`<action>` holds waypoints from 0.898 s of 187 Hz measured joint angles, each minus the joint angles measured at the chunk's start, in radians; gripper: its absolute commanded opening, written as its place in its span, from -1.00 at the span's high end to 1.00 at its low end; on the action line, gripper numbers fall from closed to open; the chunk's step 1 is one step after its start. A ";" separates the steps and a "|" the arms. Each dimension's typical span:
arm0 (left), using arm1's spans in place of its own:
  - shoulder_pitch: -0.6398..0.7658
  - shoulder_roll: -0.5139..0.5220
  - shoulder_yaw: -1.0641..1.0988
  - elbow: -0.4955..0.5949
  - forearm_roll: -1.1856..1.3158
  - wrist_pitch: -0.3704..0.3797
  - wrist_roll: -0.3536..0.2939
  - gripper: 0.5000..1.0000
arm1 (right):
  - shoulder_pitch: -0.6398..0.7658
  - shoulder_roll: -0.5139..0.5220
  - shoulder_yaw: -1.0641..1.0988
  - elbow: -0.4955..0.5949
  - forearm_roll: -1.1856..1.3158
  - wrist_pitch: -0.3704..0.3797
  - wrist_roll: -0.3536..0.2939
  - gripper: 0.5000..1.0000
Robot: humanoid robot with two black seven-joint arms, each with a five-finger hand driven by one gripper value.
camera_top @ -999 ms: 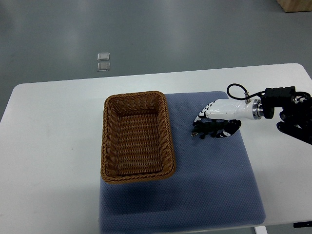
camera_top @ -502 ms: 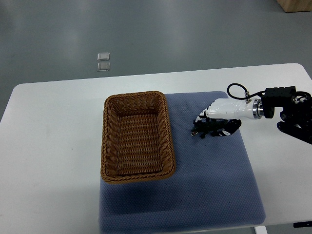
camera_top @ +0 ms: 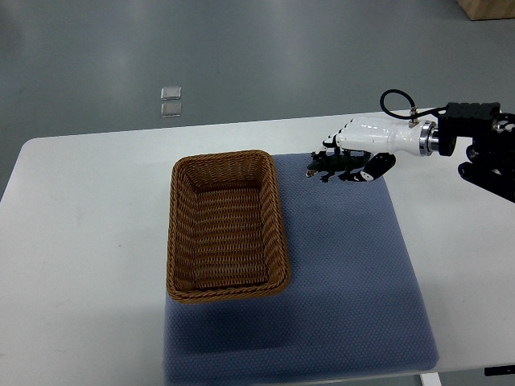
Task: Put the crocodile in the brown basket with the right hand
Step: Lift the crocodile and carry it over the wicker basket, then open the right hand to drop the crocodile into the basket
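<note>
Green crocodile (camera_top: 328, 166) hangs clasped under the right robot hand (camera_top: 367, 143), snout leftward.

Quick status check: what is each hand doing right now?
Right hand: shut on the crocodile, off to the side of the brown basket, not over it.
Left hand: not in view.
</note>
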 measured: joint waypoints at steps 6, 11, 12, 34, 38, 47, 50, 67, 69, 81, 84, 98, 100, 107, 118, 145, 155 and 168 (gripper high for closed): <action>0.000 0.000 0.000 0.000 0.000 0.000 0.000 -1.00 | 0.015 0.000 0.002 0.005 0.003 0.001 0.000 0.63; 0.000 0.000 0.000 0.000 0.000 0.000 0.000 -1.00 | 0.025 0.001 0.002 0.010 0.005 0.002 0.000 0.63; 0.000 0.000 0.000 0.000 0.000 0.000 0.000 -1.00 | 0.029 0.001 0.002 0.011 0.006 0.002 0.000 0.62; 0.000 0.000 0.001 0.000 0.000 0.000 0.000 -1.00 | 0.069 0.015 0.003 0.045 0.009 0.003 0.000 0.61; 0.000 0.000 0.001 0.000 0.000 0.000 0.000 -1.00 | 0.074 0.019 0.003 0.052 0.009 0.003 0.000 0.61; 0.000 0.000 0.001 0.000 0.000 0.000 0.000 -1.00 | 0.085 0.033 0.003 0.068 0.009 0.003 0.000 0.60; 0.000 0.000 0.001 0.000 0.000 0.000 0.000 -1.00 | 0.088 0.039 0.003 0.072 0.009 0.003 0.000 0.60; 0.000 0.000 0.000 0.000 0.000 0.000 0.000 -1.00 | 0.100 0.083 0.003 0.094 0.009 0.003 0.000 0.58; 0.000 0.000 0.000 0.000 0.000 0.000 0.000 -1.00 | 0.101 0.088 0.003 0.096 0.009 0.003 0.000 0.58; 0.000 0.000 0.000 0.000 0.000 0.000 0.000 -1.00 | 0.108 0.117 0.003 0.105 0.009 0.003 0.000 0.56; 0.000 0.000 0.000 0.000 0.000 0.000 0.000 -1.00 | 0.110 0.127 0.003 0.107 0.009 0.003 0.000 0.55; 0.000 0.000 0.000 0.000 0.000 0.000 0.000 -1.00 | 0.113 0.163 0.003 0.115 0.009 0.003 0.000 0.52; 0.000 0.000 0.000 0.000 0.000 0.000 0.000 -1.00 | 0.114 0.169 0.003 0.116 0.009 0.003 0.000 0.52; 0.000 0.000 -0.001 0.000 0.000 0.000 0.000 -1.00 | 0.114 0.189 0.003 0.119 0.009 0.003 0.000 0.50; 0.000 0.000 -0.001 0.000 0.000 0.000 0.000 -1.00 | 0.114 0.217 0.003 0.121 0.009 0.003 0.000 0.47; 0.000 0.000 -0.001 0.000 0.000 0.000 0.000 -1.00 | 0.103 0.271 -0.001 0.122 0.009 0.003 0.000 0.28; 0.000 0.000 -0.001 0.000 0.000 0.000 0.000 -1.00 | 0.095 0.287 -0.004 0.121 0.007 0.003 0.000 0.12; 0.000 0.000 -0.001 0.000 0.000 0.000 0.000 -1.00 | 0.081 0.302 -0.010 0.116 0.003 0.003 0.000 -0.15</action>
